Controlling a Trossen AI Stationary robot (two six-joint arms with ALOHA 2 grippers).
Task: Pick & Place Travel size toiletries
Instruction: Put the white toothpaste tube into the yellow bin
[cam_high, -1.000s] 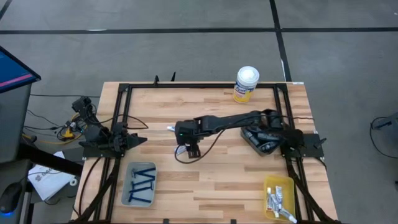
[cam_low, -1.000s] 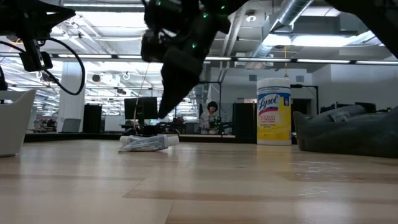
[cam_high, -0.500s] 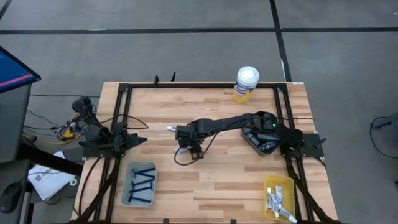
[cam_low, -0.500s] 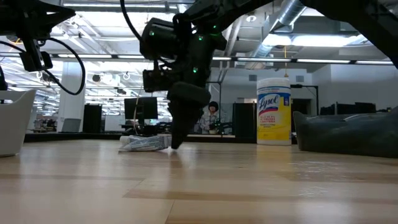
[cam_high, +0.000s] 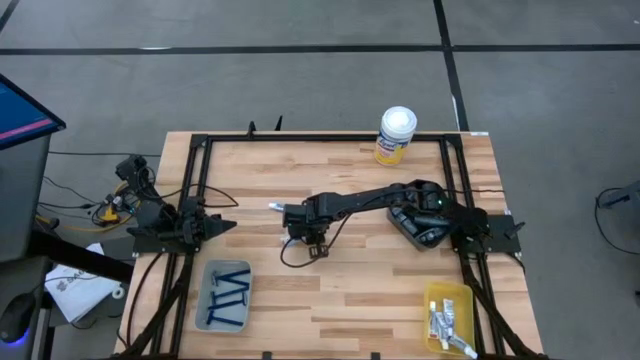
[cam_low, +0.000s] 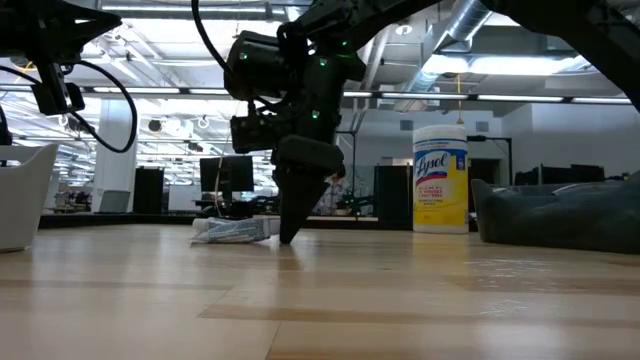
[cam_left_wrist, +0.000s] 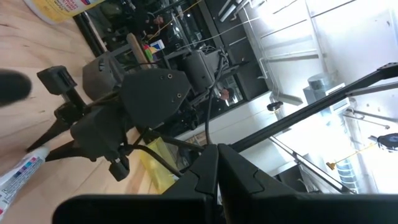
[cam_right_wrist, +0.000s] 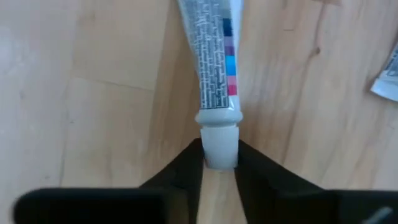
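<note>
A: Step in hand looks like the pick. Right claw is down at the pale wooden bench, fingers pinched on the white cap of a small white tube with blue print. The right wrist view shows cap between both dark fingers, tube body lying flat on the wood beyond them.

B: Where on the bench?

A: Middle, a little toward the left arm's side. In the high view the tube pokes out just beside the right claw. Low view agrees: tube flat on the boards, claw tip-down beside it, touching the surface or very near.

B: Arm pose?

A: Right arm reaches from its base at the bench's right edge, stretched low across the middle, wrist bent so the fingers point down. Left arm is parked at the left edge, left claw closed on nothing, well apart from the tube.

B: Next move?

A: My guess: lift straight up, check that the tube comes with it. A grip on the cap alone is thin; the long body may swing or slip. Then carry it to the yellow tray at the near right corner, which already holds similar white tubes. The grey tray at the near left holds thin dark-blue razors, so it seems the wrong bin.

B: Anything in the way?

A: A tall yellow canister with a white lid stands at the far edge, off that path.
</note>
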